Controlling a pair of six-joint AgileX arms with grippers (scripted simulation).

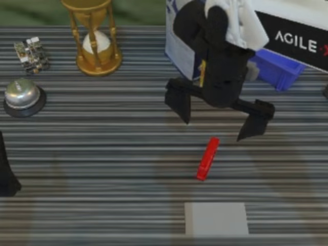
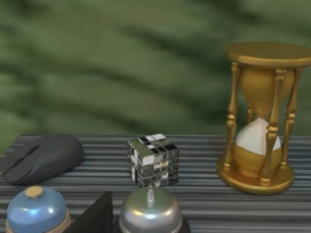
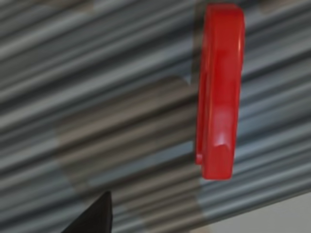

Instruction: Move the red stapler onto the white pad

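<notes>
The red stapler (image 1: 207,158) is lying tilted on the striped table (image 1: 102,154), just short of the white pad (image 1: 216,218) at the near edge, apart from it. The right gripper (image 1: 218,125) is hovering above it, jaws spread wide and gripping nothing (the left gripper (image 1: 6,174) is sitting parked at the left edge).

Our right end effector (image 1: 219,122) hung above the table (image 1: 102,154), fingers spread, with the stapler (image 1: 207,158) lying just before it and apart from it. The pad (image 1: 216,218) lay farther before, near the stapler. Well to its left stood the hourglass (image 1: 96,36), cube (image 1: 32,54) and bell (image 1: 23,96).
</notes>
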